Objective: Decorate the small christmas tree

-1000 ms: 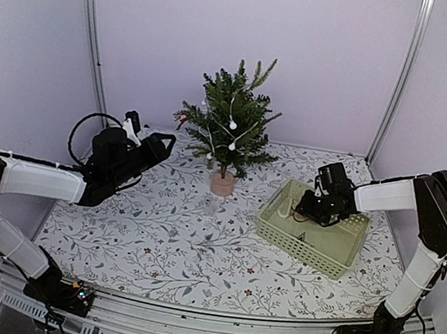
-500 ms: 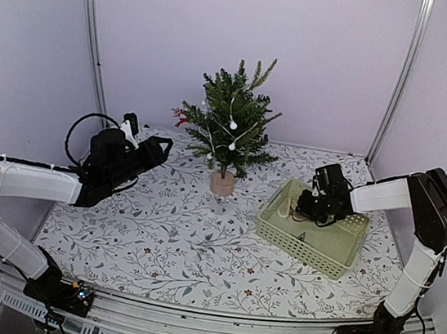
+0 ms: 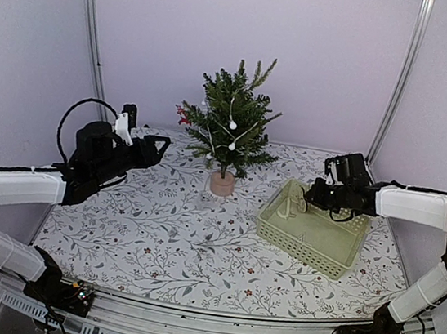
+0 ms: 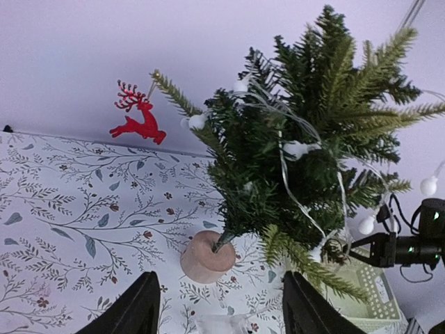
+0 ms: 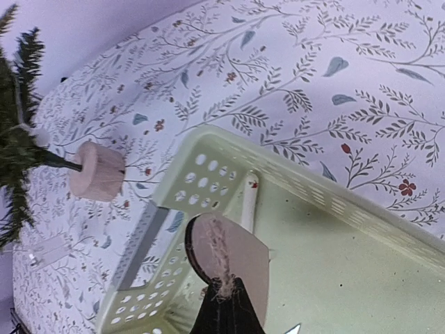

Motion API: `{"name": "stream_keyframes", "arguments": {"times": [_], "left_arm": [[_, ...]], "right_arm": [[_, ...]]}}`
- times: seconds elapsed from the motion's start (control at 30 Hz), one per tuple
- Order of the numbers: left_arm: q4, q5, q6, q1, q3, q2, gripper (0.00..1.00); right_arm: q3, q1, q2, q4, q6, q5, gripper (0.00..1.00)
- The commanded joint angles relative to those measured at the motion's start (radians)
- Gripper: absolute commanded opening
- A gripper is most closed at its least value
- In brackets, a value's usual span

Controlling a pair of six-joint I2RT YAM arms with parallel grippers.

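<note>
The small christmas tree (image 3: 230,131) stands on its tan base (image 3: 222,183) at the back middle, strung with white bead lights. A red reindeer ornament (image 4: 138,119) hangs from a left branch tip. My left gripper (image 3: 158,145) hovers left of the tree, pointed at it, open with nothing between its fingers (image 4: 142,309). My right gripper (image 5: 226,296) is shut on the twine loop of a flat round wooden ornament (image 5: 229,257), held just above the left end of the pale green basket (image 3: 316,243).
A white stick-like ornament with a red mark (image 5: 249,200) leans against the basket's inner wall (image 5: 208,174). A small clear plastic piece (image 3: 212,204) lies on the floral tablecloth in front of the tree base. Metal frame posts (image 3: 92,34) stand at the back corners.
My right gripper has shut on the wooden ornament's twine and risen out of the basket as the arm stretched out. The left arm drew back slightly leftward and stayed open.
</note>
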Motion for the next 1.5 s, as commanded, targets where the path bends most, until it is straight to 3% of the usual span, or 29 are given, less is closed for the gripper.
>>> {"name": "stream_keyframes", "arguments": {"times": [0.0, 0.27, 0.43, 0.6, 0.77, 0.97, 1.13, 1.33, 1.47], "left_arm": [[-0.088, 0.144, 0.187, 0.012, 0.013, -0.076, 0.62], [-0.207, 0.348, 0.48, -0.024, -0.013, -0.242, 0.62], [-0.307, 0.356, 0.635, -0.167, 0.006, -0.261, 0.63], [-0.3, 0.304, 0.693, -0.318, 0.035, -0.21, 0.68], [-0.184, 0.256, 0.624, -0.39, 0.043, -0.142, 0.68], [-0.058, 0.21, 0.531, -0.39, 0.001, -0.144, 0.68], [-0.099, 0.273, 0.519, -0.364, 0.063, -0.144, 0.52], [-0.146, 0.458, 0.389, -0.216, 0.091, -0.14, 0.43], [-0.145, 0.508, 0.352, -0.112, 0.047, -0.183, 0.42]], "right_arm": [[-0.013, 0.007, -0.132, -0.074, -0.081, -0.094, 0.0], [0.053, 0.055, -0.309, -0.219, -0.199, -0.341, 0.0], [0.139, 0.138, -0.344, -0.292, -0.242, -0.431, 0.0], [0.231, 0.259, -0.328, -0.316, -0.263, -0.437, 0.0], [0.334, 0.369, -0.248, -0.312, -0.274, -0.439, 0.0], [0.42, 0.429, -0.122, -0.265, -0.298, -0.436, 0.0], [0.468, 0.43, -0.041, -0.216, -0.313, -0.433, 0.0], [0.494, 0.431, 0.022, -0.203, -0.36, -0.47, 0.0], [0.523, 0.432, 0.08, -0.195, -0.374, -0.48, 0.0]]}}
